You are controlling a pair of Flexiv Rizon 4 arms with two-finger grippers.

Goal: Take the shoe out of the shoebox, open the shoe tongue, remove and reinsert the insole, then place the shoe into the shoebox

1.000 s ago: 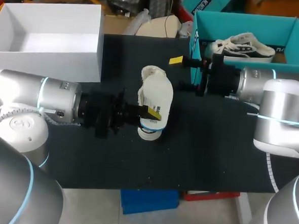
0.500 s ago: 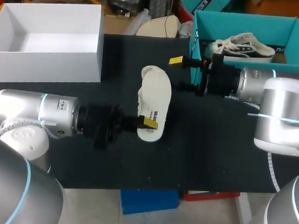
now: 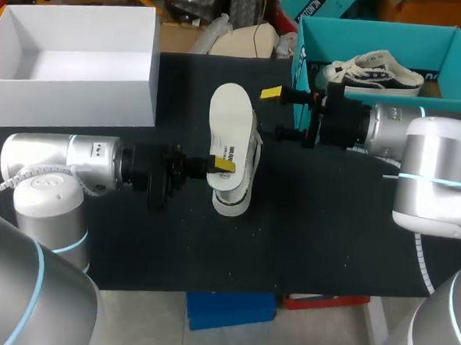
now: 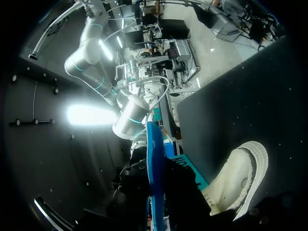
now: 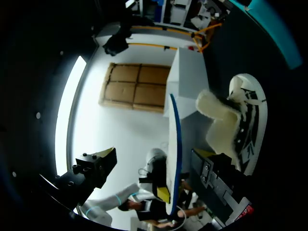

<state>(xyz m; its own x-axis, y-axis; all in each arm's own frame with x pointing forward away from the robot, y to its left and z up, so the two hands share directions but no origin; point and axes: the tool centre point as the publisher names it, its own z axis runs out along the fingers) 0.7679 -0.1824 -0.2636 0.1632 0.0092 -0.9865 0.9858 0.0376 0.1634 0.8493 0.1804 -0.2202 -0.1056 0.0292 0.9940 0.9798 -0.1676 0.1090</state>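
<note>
1. The left end effector is clenched on the insole, pinching it near its narrower end. In the left wrist view the insole shows edge-on between the fingers.
2. The insole hangs over the shoe, which rests on the table near the middle. Only the shoe's right side and near end show from under it.
3. The right end effector sits just to the right of the shoe's far end, released, its fingers wide apart and grasping nothing.
4. The insole appears to be out, so the step in hand is likely putting it back.
5. To do this well, the left arm should probably tilt the insole's free end down into the shoe's opening. It should then slide the insole forward along the sole rather than press it flat from above.
6. The right end effector could steady the shoe or hold the tongue back so that the opening stays wide.
7. The teal shoebox stands at the table's far right with another shoe inside. A white box stands at the far left.
</note>
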